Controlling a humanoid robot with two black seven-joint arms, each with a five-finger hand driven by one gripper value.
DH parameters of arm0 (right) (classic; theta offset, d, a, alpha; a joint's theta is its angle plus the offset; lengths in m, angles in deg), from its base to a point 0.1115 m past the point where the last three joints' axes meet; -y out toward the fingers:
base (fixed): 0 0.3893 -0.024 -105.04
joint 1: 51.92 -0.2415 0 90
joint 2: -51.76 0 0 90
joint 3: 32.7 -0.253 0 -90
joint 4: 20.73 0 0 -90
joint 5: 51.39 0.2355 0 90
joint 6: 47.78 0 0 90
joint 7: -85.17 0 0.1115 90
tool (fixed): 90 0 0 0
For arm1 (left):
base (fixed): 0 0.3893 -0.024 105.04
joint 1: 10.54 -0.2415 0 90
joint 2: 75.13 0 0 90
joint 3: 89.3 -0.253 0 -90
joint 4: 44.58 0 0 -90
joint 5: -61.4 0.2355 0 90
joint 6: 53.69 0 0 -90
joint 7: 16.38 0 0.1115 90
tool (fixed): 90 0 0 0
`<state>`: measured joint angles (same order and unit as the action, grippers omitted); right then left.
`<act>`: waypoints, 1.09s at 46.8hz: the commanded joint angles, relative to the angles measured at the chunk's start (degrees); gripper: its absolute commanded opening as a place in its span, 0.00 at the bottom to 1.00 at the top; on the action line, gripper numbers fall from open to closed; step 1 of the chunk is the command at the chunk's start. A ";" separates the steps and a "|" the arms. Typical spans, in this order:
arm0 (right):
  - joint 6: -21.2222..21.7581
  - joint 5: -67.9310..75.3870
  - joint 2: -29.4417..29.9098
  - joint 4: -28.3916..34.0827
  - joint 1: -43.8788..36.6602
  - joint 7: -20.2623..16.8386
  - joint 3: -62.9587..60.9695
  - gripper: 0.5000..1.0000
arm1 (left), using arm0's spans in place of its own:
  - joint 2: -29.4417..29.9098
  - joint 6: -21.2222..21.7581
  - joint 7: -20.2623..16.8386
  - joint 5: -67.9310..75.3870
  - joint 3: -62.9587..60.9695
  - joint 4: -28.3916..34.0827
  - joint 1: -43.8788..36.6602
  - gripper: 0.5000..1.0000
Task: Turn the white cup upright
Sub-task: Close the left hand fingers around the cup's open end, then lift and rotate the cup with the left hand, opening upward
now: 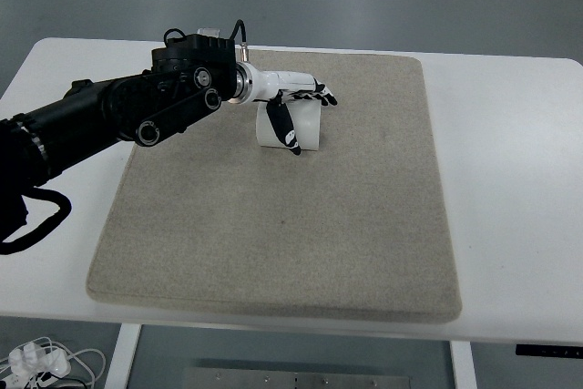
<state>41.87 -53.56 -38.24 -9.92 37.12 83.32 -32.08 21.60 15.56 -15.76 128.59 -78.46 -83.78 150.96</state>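
Top view — left hand (296, 102) wrapped around white cup (290, 127), thumb across front — on grey mat (273, 225).

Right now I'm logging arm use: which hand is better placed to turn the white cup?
Left. The left hand is already at the white cup, fingers wrapped over it; no right arm shows.

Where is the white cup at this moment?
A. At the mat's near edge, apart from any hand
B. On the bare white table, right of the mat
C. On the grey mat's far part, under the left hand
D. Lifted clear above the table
C: the white cup sits on the far part of the grey mat, with the left hand over it and one of its fingers down its side.
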 commanded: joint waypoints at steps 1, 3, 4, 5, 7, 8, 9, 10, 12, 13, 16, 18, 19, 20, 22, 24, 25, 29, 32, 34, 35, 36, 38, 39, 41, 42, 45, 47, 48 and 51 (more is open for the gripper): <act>0.00 0.06 0.00 0.00 0.00 0.01 0.00 0.90 | -0.40 0.00 0.00 0.04 -0.29 0.18 -0.04 0.94; 0.00 -0.02 0.00 0.00 0.00 0.01 0.00 0.90 | -0.40 0.09 0.00 -0.05 -0.64 0.26 -0.04 0.92; 0.00 -0.02 0.00 0.00 0.00 0.01 0.00 0.90 | -0.40 0.09 0.00 -0.05 -0.82 0.26 -0.04 0.92; 0.00 -0.02 0.00 0.00 0.00 0.01 0.00 0.90 | -0.40 0.09 0.00 -0.05 -0.90 0.18 -0.04 0.91; 0.00 0.07 0.00 0.00 0.00 0.01 0.00 0.90 | -0.40 0.09 0.00 -0.05 -1.08 0.26 -0.04 0.89; 0.00 -0.02 0.00 0.00 0.00 0.01 0.00 0.90 | -0.40 0.09 0.00 -0.05 -1.08 0.26 -0.04 0.88; 0.00 -0.02 0.00 0.00 0.00 0.01 0.00 0.90 | -0.40 0.18 0.00 -0.05 -1.08 0.26 -0.04 0.86; 0.00 -0.02 0.00 0.00 0.00 0.01 0.00 0.90 | -0.40 0.18 0.00 0.04 -1.08 0.26 -0.04 0.83; 0.00 -0.02 0.00 0.00 0.00 0.01 0.00 0.90 | -0.40 0.18 0.00 0.04 -1.17 0.26 -0.04 0.79; 0.00 0.06 0.00 0.00 0.00 0.01 0.00 0.90 | -0.40 0.18 0.00 0.04 -1.17 0.26 -0.04 0.77; 0.00 0.07 0.00 0.00 0.00 0.01 0.00 0.90 | -0.40 0.18 0.00 0.04 -1.17 0.26 -0.04 0.66; 0.00 -0.02 0.00 0.00 0.00 0.01 0.00 0.90 | -0.40 0.18 0.00 0.04 -1.43 0.26 -0.04 0.56; 0.00 -0.02 0.00 0.00 0.00 0.01 0.00 0.90 | -0.40 0.18 0.00 0.04 -1.52 0.26 -0.04 0.51; 0.00 -0.02 0.00 0.00 0.00 0.01 0.00 0.90 | -0.40 0.18 0.00 0.04 -1.78 0.26 -0.04 0.45; 0.00 -0.02 0.00 0.00 0.00 0.01 0.00 0.90 | -0.40 0.35 0.00 0.04 -2.05 0.26 0.05 0.34; 0.00 0.07 0.00 0.00 0.00 0.01 0.00 0.90 | -0.40 0.88 0.00 0.04 -2.14 0.26 0.14 0.24; 0.00 -0.02 0.00 0.00 0.00 0.01 0.00 0.90 | -0.40 1.05 0.00 0.04 -2.14 0.26 0.14 0.21; 0.00 0.07 0.00 0.00 0.00 0.01 0.00 0.90 | -0.40 1.32 0.00 0.30 -2.05 0.26 0.22 0.18; 0.00 -0.02 0.00 0.00 0.00 0.01 0.00 0.90 | -0.31 1.32 -0.18 0.13 -1.96 0.26 0.40 0.12; 0.00 0.07 0.00 0.00 0.00 0.01 0.00 0.90 | -0.22 1.32 -0.27 -0.31 -1.44 0.26 0.66 0.07; 0.00 -0.02 0.00 0.00 0.00 0.01 0.00 0.90 | -0.14 1.23 -0.27 -0.57 -1.17 0.26 0.75 0.05; 0.00 0.06 0.00 0.00 0.00 0.01 0.00 0.90 | -0.05 1.23 -0.27 -0.75 -1.00 0.26 0.84 0.05; 0.00 0.07 0.00 0.00 0.00 0.01 0.00 0.90 | -0.05 1.14 -0.44 -0.92 -0.64 0.53 1.36 0.05; 0.00 -0.02 0.00 0.00 0.00 0.01 0.00 0.90 | 0.04 1.06 -0.44 -1.19 -0.21 0.79 1.63 0.05; 0.00 -0.02 0.00 0.00 0.00 0.01 0.00 0.90 | 0.04 0.97 -0.44 -2.41 0.85 1.40 1.98 0.05; 0.00 0.06 0.00 0.00 0.00 0.01 0.00 0.90 | 0.04 0.88 -0.44 -3.29 1.46 1.75 2.07 0.05; 0.00 -0.02 0.00 0.00 0.00 0.01 0.00 0.90 | 0.13 0.44 -0.53 -6.71 2.87 2.90 2.42 0.05; 0.00 -0.02 0.00 0.00 0.00 0.01 0.00 0.90 | 0.13 0.18 -0.62 -9.70 2.96 3.69 2.51 0.05; 0.00 -0.02 0.00 0.00 0.00 0.01 0.00 0.90 | 0.22 0.09 -0.71 -11.28 3.05 4.04 2.68 0.05; 0.00 0.07 0.00 0.00 0.00 0.01 0.00 0.90 | 0.39 -0.26 -0.88 -16.64 3.05 4.74 3.47 0.05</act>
<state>41.87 -53.53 -38.24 -9.92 37.11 83.33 -32.08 21.79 15.66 -16.41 117.32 -75.48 -79.82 153.71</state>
